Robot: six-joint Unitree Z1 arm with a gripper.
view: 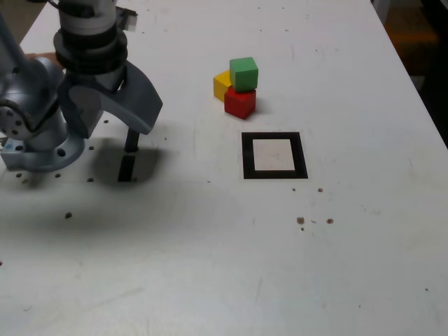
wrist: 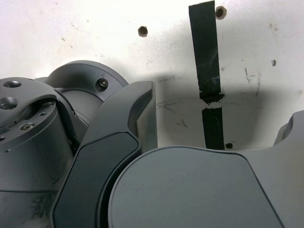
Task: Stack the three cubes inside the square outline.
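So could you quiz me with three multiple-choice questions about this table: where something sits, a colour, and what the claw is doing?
1. Where is the green cube?
A. inside the square outline
B. on top of the red cube and yellow cube
C. in the gripper

2. What colour is the square's centre?
A. white
B. red
C. blue

3. The gripper is:
A. holding a cube
B. open and empty
C. resting on the square

Answers: 1 B, it rests on both; 2 A, white inside black tape; 3 B, jaws apart over bare table.
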